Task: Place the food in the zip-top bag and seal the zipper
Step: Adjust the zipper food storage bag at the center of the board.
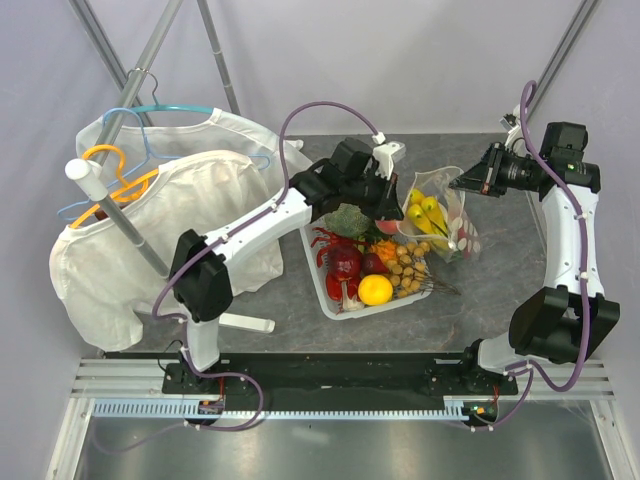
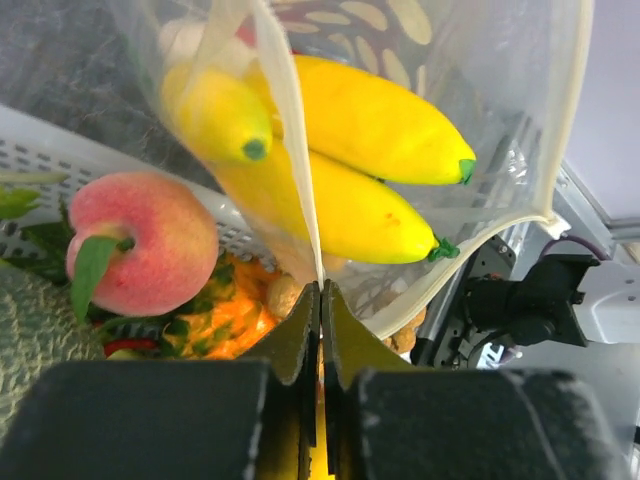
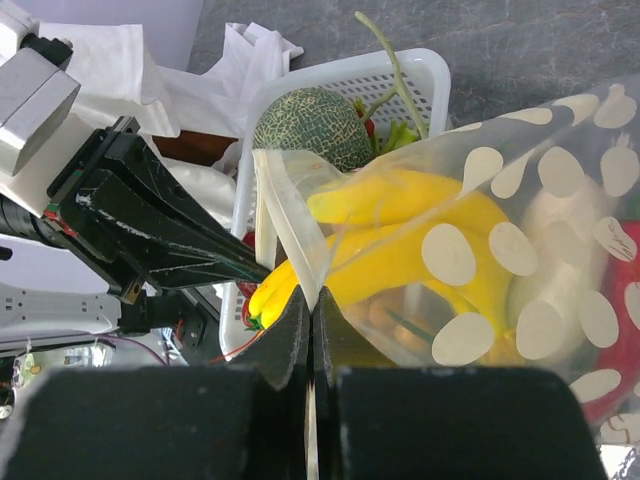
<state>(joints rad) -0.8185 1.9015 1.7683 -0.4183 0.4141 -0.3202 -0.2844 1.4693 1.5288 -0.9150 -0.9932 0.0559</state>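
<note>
The dotted clear zip-top bag [image 1: 441,215] hangs open above the table, held between both grippers. The yellow banana bunch [image 1: 424,213] lies inside it, and a red item [image 3: 622,350] that I cannot name sits deeper in. My left gripper [image 1: 388,205] is shut on the bag's mouth edge, seen in the left wrist view [image 2: 321,287], with the bananas [image 2: 370,130] just beyond. My right gripper [image 1: 463,183] is shut on the opposite mouth edge [image 3: 312,300]. The zipper strip [image 2: 292,140] runs along the mouth. Other toy food fills the white basket [image 1: 392,302].
The basket holds a green melon [image 3: 310,125], a peach [image 2: 140,240], a lemon [image 1: 375,289], red pieces and brown balls [image 1: 408,268]. White shirts on hangers [image 1: 150,215] hang from a rack at the left. The table's back edge is just behind the bag.
</note>
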